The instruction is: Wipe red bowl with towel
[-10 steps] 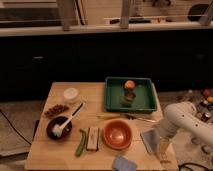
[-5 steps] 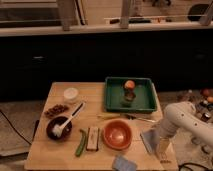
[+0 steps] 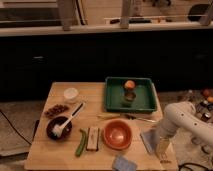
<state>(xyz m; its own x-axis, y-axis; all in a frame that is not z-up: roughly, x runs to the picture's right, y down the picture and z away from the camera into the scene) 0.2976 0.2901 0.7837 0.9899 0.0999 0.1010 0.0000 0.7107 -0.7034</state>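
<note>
The red bowl (image 3: 118,134) sits upright on the wooden table near its front, right of the middle. The towel (image 3: 148,141), a thin pale blue-grey strip, lies flat on the table just right of the bowl. My gripper (image 3: 163,146) hangs from the white arm (image 3: 179,116) at the table's right front corner. It points down, right beside the towel's right edge. I cannot tell whether it touches the towel.
A green tray (image 3: 112,104) holding an orange and a can stands behind the bowl. A squarer blue-grey pad (image 3: 124,163) lies at the front edge. A dark bowl with a white brush (image 3: 58,128), a white cup (image 3: 71,94), a green vegetable (image 3: 81,143) and a bar-shaped block (image 3: 93,138) are on the left.
</note>
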